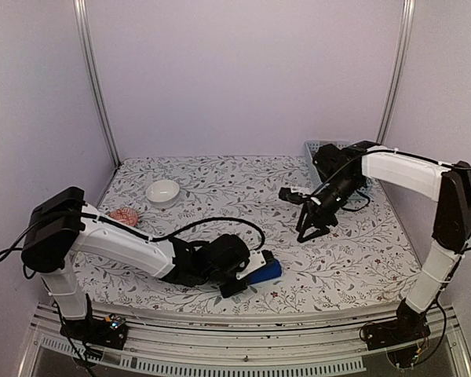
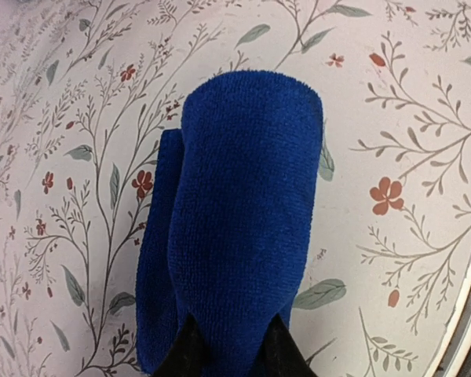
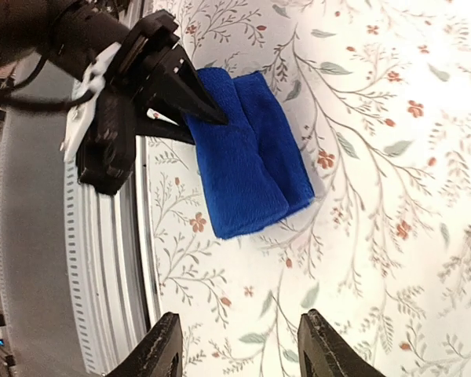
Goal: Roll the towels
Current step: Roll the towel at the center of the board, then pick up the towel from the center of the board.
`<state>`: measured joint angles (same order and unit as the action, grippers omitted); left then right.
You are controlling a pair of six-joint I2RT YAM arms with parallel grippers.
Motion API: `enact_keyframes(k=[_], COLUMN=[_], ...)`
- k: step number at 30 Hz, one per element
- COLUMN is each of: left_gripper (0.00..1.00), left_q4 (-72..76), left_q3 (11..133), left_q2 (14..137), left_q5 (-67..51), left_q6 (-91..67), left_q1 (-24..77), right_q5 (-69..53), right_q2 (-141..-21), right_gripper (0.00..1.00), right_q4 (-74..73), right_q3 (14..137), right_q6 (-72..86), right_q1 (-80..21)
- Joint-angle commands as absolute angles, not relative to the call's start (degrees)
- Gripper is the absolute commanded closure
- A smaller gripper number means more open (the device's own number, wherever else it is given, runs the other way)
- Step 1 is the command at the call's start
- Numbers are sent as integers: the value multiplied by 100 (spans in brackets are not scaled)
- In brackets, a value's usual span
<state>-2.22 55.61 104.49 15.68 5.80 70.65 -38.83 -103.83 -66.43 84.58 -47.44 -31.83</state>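
- The soft royal blue towel lies on the floral-print table cover. It is nearer the arm bases than the small white round bowl, off to the bowl's right and close to the front edge.
- It looks already rolled or folded into a thick bundle, with a second layer showing along one side. I judge this one close to done.
- Your left gripper is on it, with the black fingertips set narrow and pinching the near end of the royal blue towel.
- Key relation: the bundle's long axis runs straight away from the left fingers, so any tuck or release works along that axis.
- Your right gripper is spread wide and holds nothing. It hangs above the table farther right of the bowl, well apart from the towel, so the left arm is plainly the nearer one.
- The left wrist view gives you only the towel's pile and the side flap, with no right arm in it.
- The right wrist view adds the far end of the bundle, its two stacked layers, and the left fingers converging on one corner.
- Only the top view shows the bowl, an orange patterned cloth left of it and nearer the bases, and a grey slatted basket far right beyond it.
- The dark brick-red towel is not visible in any view, so I cannot tell where it is. I judge it as the part left to do.
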Motion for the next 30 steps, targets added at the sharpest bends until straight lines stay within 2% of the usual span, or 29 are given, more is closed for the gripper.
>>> enact_keyframes(k=[1, 4, 10, 21, 30], left_gripper=[88, 88, 89, 94, 94], left_q4=[-1008, -1131, -1078, -769, -626], left_q3=[5656, 5875, 6021, 5895, 5810], left_q2=[10733, 10980, 11210, 11666, 11916], left_q5=[-31, -882, -1824, -3389, -3946], left_q6=[-23, -217, -685, -1495, -1751], left_q1=[6425, 6113, 5634, 4808, 4420], right_q5=[-3247, -2825, -2206, -509, -249], right_q2=[-8949, -8128, -7833, -8298, -9163], right_gripper=[48, 46, 46, 45, 41], right_q4=[-4880, -3856, -3413, -1641, -1145], right_q3=[7166, 6253, 5952, 5273, 5408], right_q6=[-4344, -4397, -4580, -4690, -4946], right_q1=[-3177, -3240, -3743, -5175, -5688])
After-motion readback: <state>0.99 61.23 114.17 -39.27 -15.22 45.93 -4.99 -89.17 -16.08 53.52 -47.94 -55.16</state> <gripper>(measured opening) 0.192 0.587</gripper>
